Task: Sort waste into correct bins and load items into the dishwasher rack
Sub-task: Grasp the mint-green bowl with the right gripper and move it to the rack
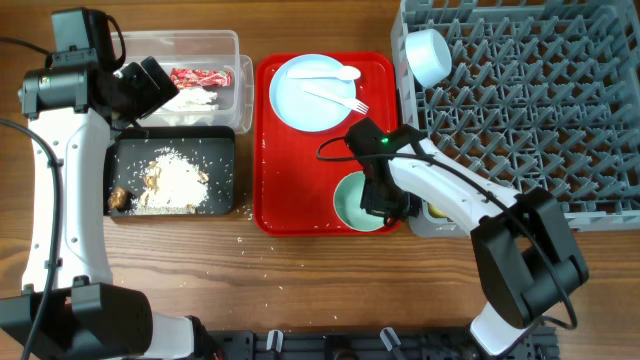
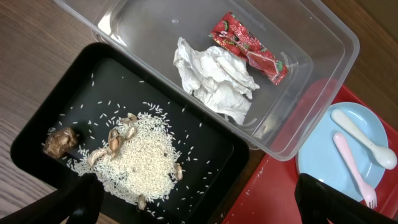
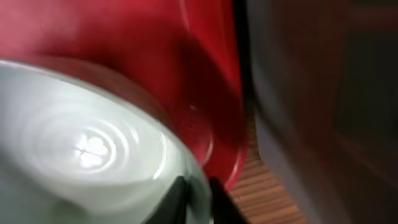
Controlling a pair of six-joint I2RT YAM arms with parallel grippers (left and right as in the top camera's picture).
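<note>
Waste, overhead view: red snack wrapper (image 1: 198, 76) and crumpled white tissue (image 1: 195, 98) lie in the clear tub (image 1: 225, 45) at the table's 10 o'clock. The tissue sits just beside the wrapper on its 6 o'clock side. Rice pile (image 1: 180, 180) and brown lumps (image 1: 120, 198) are in the black tub (image 1: 225, 150), which sits directly at 6 o'clock of the clear tub with their edges touching. A few stray grains lie on the wooden table (image 1: 300, 290) off the black tub's 4 o'clock corner.

Left gripper (image 1: 152, 85) hangs above the shared edge of the two tubs. In the left wrist view its fingers (image 2: 81, 199) are spread wide with nothing between them.

Red tray (image 1: 270, 200) is at centre. The pale blue plate (image 1: 300, 105) lies flat on the tray's 12 o'clock half, with the white spoon (image 1: 320, 73) and pink fork (image 1: 335, 98) lying on it. The pale green bowl (image 1: 355, 205) stands upright at the tray's 5 o'clock corner.

Right gripper (image 1: 385, 205) is at that bowl's 3 o'clock rim. The right wrist view is blurred. It shows the fingertips (image 3: 177, 196) either side of the rim with a narrow gap, clamped on it.

Dishwasher rack (image 1: 520, 100) is at 3 o'clock of the tray. A second bowl (image 1: 430, 55) is tilted on the pegs at the rack's 10 o'clock corner. A sliver of yellow cup (image 1: 437, 211) shows at the rack's 7 o'clock corner, mostly hidden by the right arm.
</note>
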